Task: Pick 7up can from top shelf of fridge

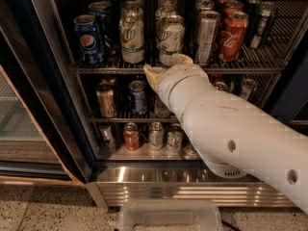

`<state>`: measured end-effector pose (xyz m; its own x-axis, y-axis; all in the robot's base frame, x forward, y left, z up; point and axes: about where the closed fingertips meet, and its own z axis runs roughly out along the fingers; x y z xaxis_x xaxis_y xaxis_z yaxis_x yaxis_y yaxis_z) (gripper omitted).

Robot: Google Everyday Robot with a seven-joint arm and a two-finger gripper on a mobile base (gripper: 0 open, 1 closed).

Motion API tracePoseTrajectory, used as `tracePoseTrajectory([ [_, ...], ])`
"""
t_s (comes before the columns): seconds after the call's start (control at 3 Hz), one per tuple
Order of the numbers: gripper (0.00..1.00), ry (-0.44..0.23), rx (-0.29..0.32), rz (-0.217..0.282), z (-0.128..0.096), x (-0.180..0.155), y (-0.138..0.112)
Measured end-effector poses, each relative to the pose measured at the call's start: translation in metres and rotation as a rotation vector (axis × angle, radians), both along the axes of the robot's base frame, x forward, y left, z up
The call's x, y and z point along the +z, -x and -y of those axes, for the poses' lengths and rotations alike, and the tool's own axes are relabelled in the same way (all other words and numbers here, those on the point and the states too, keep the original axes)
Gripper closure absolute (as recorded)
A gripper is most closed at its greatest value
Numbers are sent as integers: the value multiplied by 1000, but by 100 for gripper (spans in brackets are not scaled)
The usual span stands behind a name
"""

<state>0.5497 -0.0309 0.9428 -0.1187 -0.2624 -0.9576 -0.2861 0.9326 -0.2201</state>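
7up can (pixel 171 40) stands upright inside the fridge (pixel 192 191), a dark-framed cooler with a ribbed steel base panel that fills most of the view. The robot's thick white arm (pixel 240 138) reaches in from the lower right and covers much of the lower shelves. The top shelf (pixel 103 70), a wire rack, spans the fridge's width. Along its front edge stand, from left to right, a blue Pepsi can (pixel 89 40), a second 7up can (pixel 132 37), the 7up can nearest the arm, a silver can (pixel 207 35) and a red Coca-Cola can (pixel 232 35). The gripper (pixel 166 67) sits at the shelf's front bar, just below that nearest can, its two pale fingers spread apart and holding nothing
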Motion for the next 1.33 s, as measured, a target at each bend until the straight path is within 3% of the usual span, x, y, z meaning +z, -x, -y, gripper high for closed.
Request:
tracePoseTrajectory([
  [0.33, 47, -4, -16, 15, 1, 8, -8],
  [0.67, 41, -9, -34, 27, 5, 16, -12],
  [1.0, 27, -11, -44, 33, 8, 21, -12],
  [1.33, 26, -12, -47, 34, 9, 24, -12],
])
